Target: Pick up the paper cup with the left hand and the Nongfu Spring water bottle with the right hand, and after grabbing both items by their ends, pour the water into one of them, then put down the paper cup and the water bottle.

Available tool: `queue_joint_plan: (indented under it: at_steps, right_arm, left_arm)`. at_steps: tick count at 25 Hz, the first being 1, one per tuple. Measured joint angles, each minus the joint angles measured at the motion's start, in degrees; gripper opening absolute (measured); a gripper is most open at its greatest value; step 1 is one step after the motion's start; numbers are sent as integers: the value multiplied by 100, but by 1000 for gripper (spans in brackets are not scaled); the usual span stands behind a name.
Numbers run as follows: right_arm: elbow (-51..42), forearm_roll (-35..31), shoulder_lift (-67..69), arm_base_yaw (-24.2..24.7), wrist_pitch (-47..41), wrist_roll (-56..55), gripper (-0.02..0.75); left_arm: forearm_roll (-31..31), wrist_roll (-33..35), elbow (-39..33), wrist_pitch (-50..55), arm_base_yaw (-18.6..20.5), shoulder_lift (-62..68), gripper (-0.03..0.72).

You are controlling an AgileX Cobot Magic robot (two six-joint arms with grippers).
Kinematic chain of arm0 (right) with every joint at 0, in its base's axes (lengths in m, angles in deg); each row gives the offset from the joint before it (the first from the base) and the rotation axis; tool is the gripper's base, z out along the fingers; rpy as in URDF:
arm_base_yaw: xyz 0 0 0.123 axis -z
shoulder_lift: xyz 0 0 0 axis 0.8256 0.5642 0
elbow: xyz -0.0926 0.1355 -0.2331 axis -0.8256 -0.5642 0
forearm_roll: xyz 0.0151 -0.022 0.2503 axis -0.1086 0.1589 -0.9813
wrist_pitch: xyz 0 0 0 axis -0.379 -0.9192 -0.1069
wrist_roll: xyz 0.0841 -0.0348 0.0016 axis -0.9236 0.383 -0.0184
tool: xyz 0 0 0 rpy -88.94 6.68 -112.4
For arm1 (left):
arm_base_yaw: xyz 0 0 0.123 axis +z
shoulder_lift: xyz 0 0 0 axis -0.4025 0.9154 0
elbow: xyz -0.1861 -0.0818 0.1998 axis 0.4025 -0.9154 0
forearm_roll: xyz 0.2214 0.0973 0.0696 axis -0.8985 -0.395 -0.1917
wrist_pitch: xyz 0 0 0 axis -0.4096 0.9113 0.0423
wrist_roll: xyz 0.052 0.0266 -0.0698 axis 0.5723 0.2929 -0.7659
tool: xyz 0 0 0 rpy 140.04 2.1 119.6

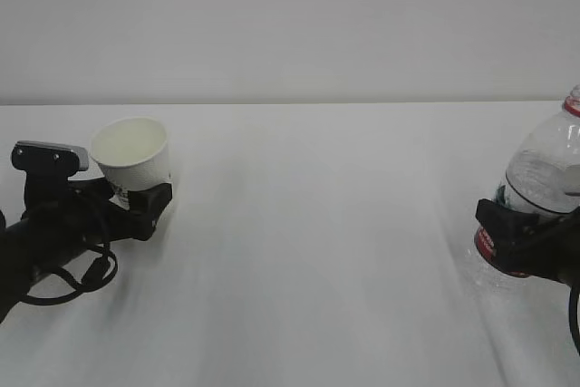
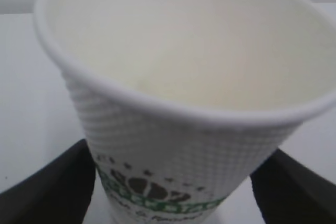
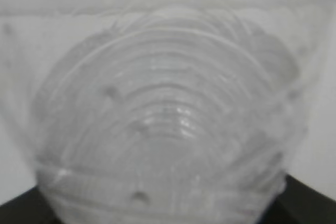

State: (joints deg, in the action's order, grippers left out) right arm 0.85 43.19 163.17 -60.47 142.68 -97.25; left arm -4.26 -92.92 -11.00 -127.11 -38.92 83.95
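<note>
1. Open around the small white tapered paper cup near its base, the left hand, a black arm with looped cables and a grey-silver camera box, is sitting at the left of the white table.
2. The paper cup is tilting, its cream mouth facing up and toward the exterior camera; in the left wrist view the black fingers are flanking its dimpled wall on both sides, level with the green and dark printed logo, spread wide around the cup.
3. The right hand, a black gripper with blocky fingers, is clamping the lower body of the clear ribbed plastic Nongfu Spring water bottle at the far right edge, over its red and white label.
4. The bottle is leaning, its red neck ring pointing up and right, partly cut off by the frame.
5. The right wrist view is showing the bottle's ribbed clear wall filling the picture, blurred, with dark finger corners at the bottom.
6. Whether the cup is holding water is not clear.
</note>
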Motion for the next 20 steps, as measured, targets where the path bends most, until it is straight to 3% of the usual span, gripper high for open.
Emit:
queue_joint_plan:
  at_steps: [20]
  right_arm:
    - [0, 0, 0, 0, 0, 0, 485]
  left_arm:
    - [22, -20, 427, -11, 0, 325, 691]
